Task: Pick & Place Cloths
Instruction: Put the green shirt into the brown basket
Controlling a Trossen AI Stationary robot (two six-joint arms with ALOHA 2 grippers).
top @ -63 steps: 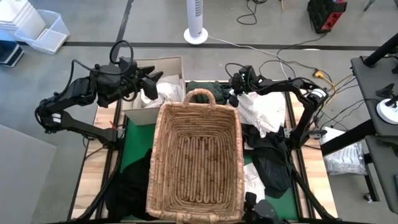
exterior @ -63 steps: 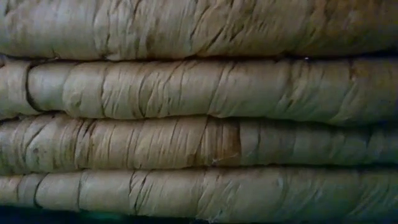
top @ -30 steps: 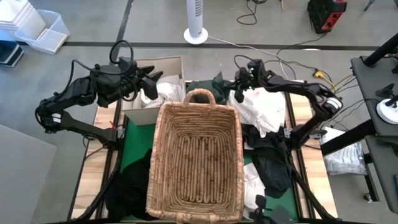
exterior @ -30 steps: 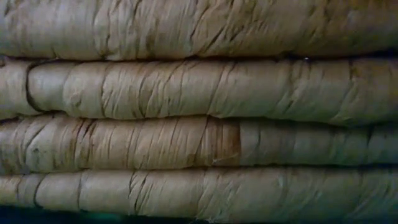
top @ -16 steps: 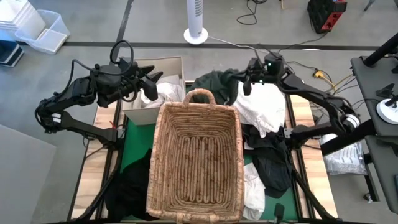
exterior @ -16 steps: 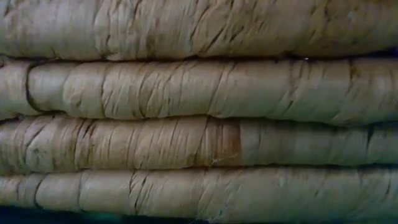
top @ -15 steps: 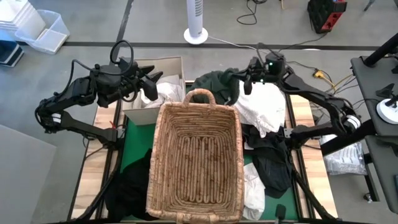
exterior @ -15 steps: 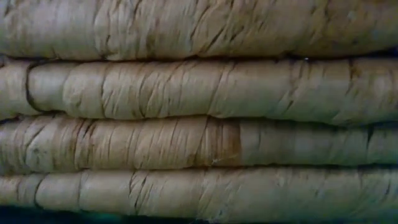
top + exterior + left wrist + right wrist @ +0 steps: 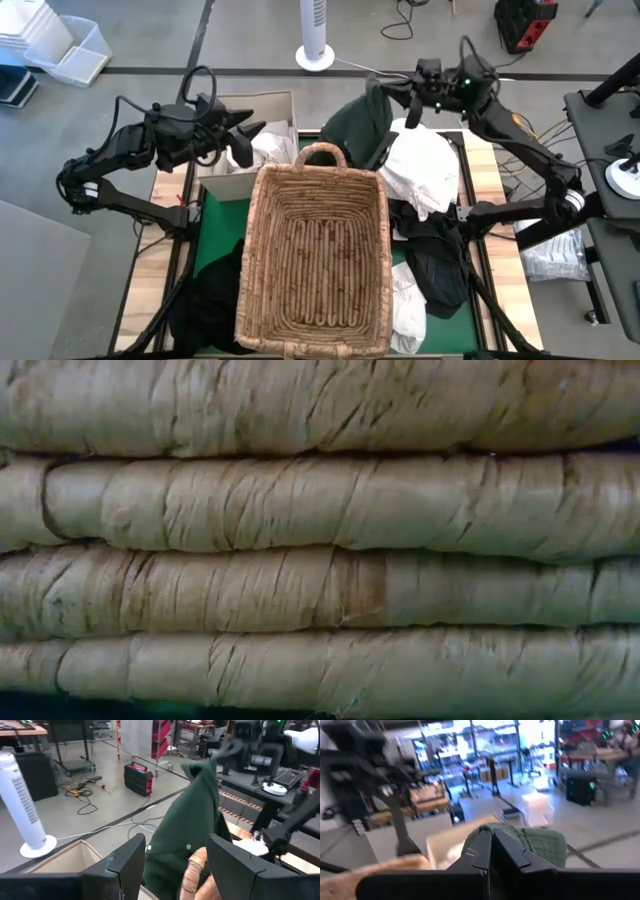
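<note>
Wicker fills the middle of the table: the basket (image 9: 315,262) lies between the two arms and nothing is seen inside it. At the left, the left gripper (image 9: 243,135) is held with its fingers spread apart over the white cloth (image 9: 268,148) that lies in the cardboard box (image 9: 236,180) just beside the basket's handle; nothing is pinched there. Farther right, a dark green garment (image 9: 356,128) hangs in the air above the far end of the basket, pinched at its top by the right gripper (image 9: 378,82), whose fingers are pressed together on the fabric. More cloths, a white heap (image 9: 425,178) and a black pile (image 9: 438,262), lie on the table to the right of the basket.

For the step in hand to be done well, the garment should be carried over the basket's middle before the pinch is let go, high enough that the trailing hem is kept clear of the handle and the rim; a release near the edge would probably leave cloth draped outside.

Compared with two seconds ago, the right gripper has been raised from table level, and the green garment, then lying flat behind the handle, has been lifted with it. The left arm has not been moved.
</note>
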